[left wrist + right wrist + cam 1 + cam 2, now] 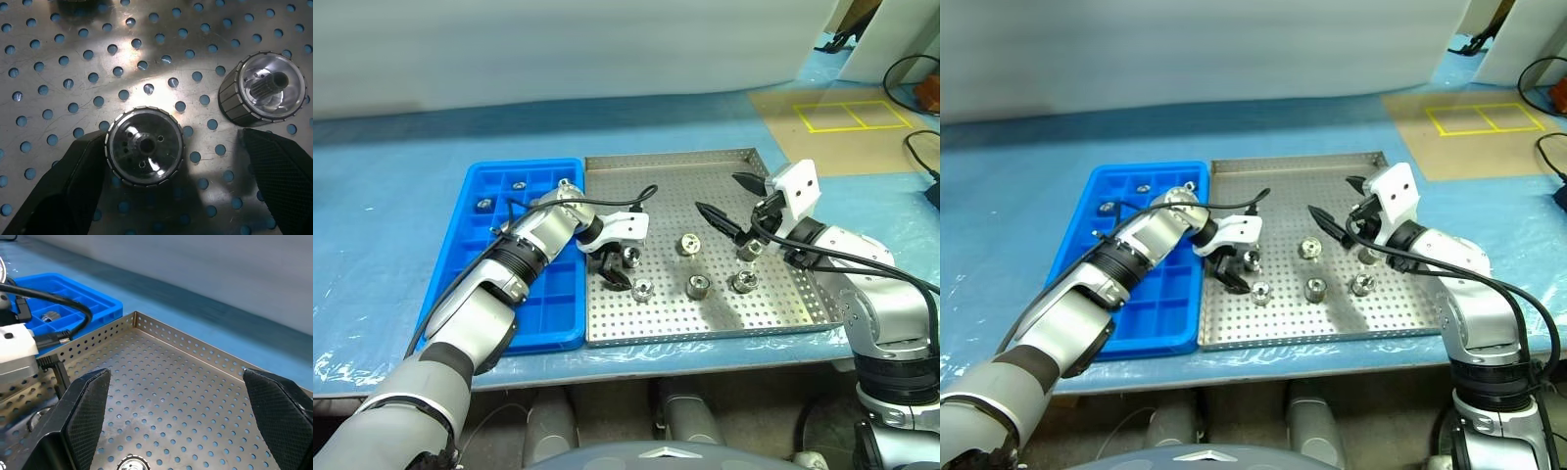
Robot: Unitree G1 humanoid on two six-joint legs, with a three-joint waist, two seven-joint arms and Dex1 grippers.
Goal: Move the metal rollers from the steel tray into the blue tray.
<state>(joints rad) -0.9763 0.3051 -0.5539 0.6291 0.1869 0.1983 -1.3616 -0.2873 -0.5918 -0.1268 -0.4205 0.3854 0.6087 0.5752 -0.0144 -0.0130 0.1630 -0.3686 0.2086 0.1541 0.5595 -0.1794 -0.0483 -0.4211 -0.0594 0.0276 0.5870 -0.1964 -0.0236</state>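
Between the spread fingers of the left gripper (pixel 168 191), the left wrist view shows one metal roller (pixel 145 146) beside one finger, unclamped, and a second roller (pixel 262 88) standing upright just beyond. Head views show more rollers (pixel 696 286) farther along the steel tray (pixel 705 176), whose rim abuts the blue tray (pixel 499 186) behind that hand. Raised above the tray, the right gripper (pixel 722 204) stands wide apart and empty, bare perforated floor ahead to the far corner rim.
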